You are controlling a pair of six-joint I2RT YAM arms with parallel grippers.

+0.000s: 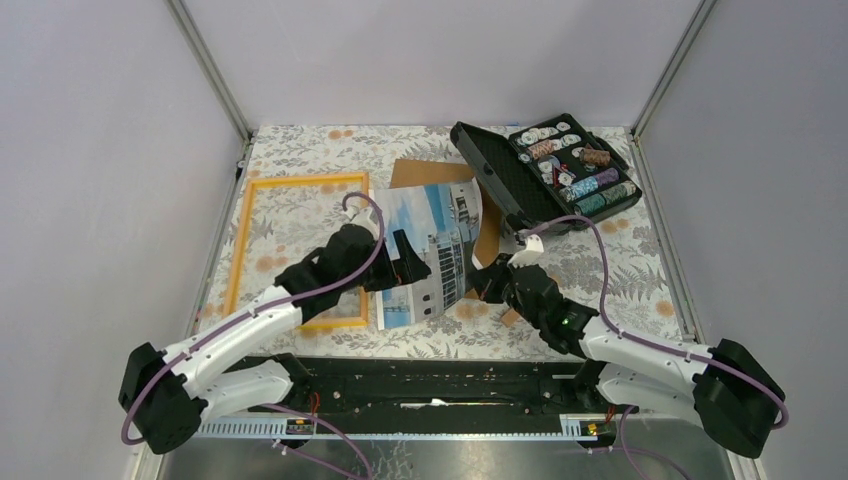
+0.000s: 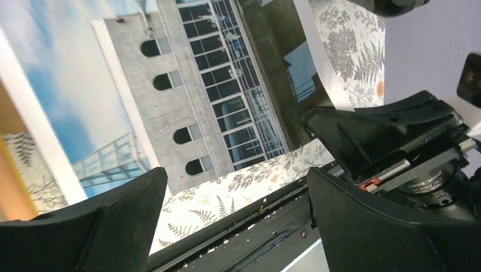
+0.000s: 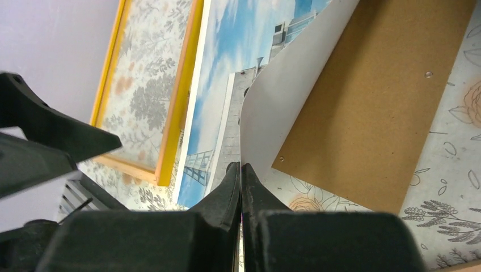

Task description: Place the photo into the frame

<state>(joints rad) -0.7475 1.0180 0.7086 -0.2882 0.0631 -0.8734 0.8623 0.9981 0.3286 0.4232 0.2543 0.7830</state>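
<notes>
While I lean both arms in over the flowered table [image 1: 620, 280], the frame [image 1: 300, 179] lies flat on its left half, and the cloth pattern shows through its yellow border. The photo [image 1: 440, 220] is not in it. It rests just to the right of the frame with its picture side up, the building and blue sky facing the ceiling, and its left white margin runs close along the frame's right rail. Its right side curls up off the table, so the plain white back shows there. Under and behind that lifted side sits a brown board [image 3: 368, 96], partly covered by the print. Further back on the right, a black case [image 1: 575, 170] stands open, with rows of coloured chips in it.

My left gripper [image 2: 235, 173] hangs above the near part of the photo with its fingers spread as wide as they go and nothing between them. They do not touch the paper. My right gripper [image 3: 241, 167] has its fingers pressed together, pinching the curled right edge of the photo near its closest corner.
</notes>
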